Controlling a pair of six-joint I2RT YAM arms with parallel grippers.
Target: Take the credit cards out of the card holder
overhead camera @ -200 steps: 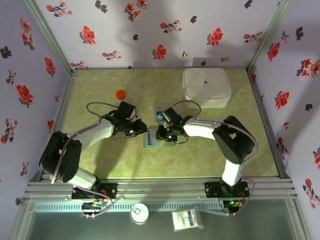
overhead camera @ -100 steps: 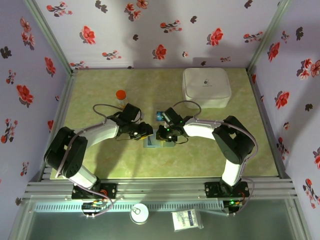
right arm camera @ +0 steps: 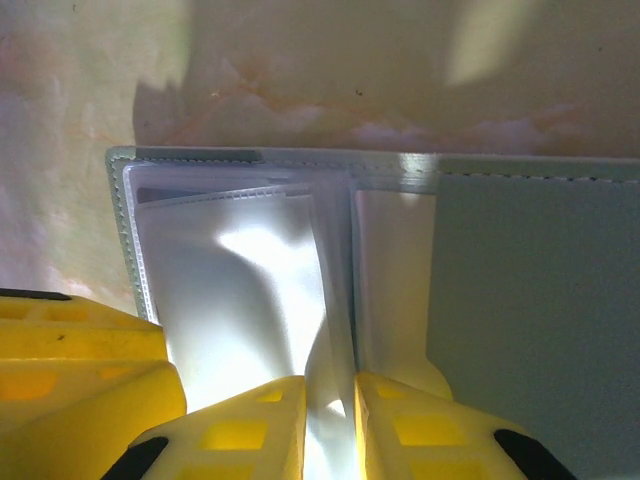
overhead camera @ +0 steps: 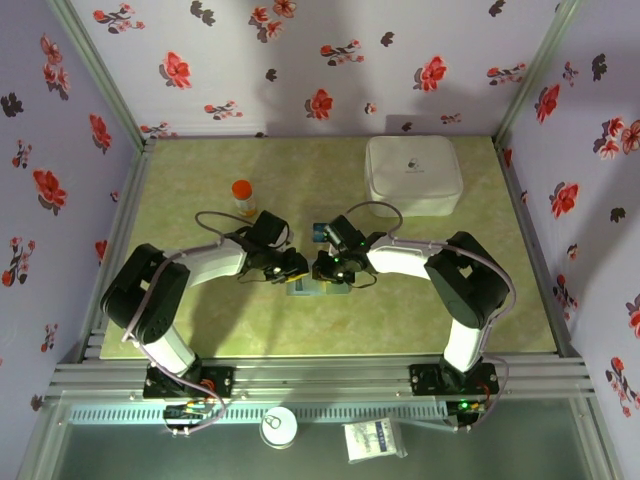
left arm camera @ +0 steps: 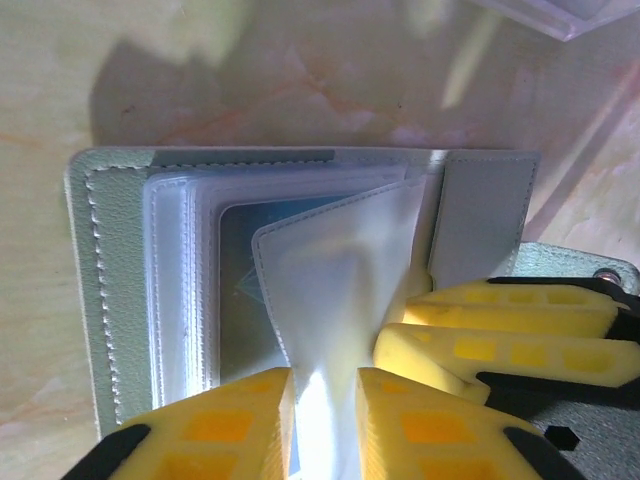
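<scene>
Robotics test cell; green marbled tabletop (overhead camera: 420, 300) boxed by flower-papered panel walls (overhead camera: 300, 60) from 9 through 12 to 3 o'clock; extruded aluminium rail (overhead camera: 330, 378) at 6 o'clock carrying the left arm base (overhead camera: 190, 383) and right arm base (overhead camera: 455, 380).

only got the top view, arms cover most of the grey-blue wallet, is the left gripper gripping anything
observer: Not yet. The left gripper is part open over a clear plastic sleeve lifted from the flat grey-blue folding card holder.
operator: and the right one
observer: The right gripper is also part open over clear sleeve plastic, beside the centre fold.
operator: any card showing
observer: A blue-teal card sits in a sleeve behind the lifted one, not yet pulled out.
</scene>
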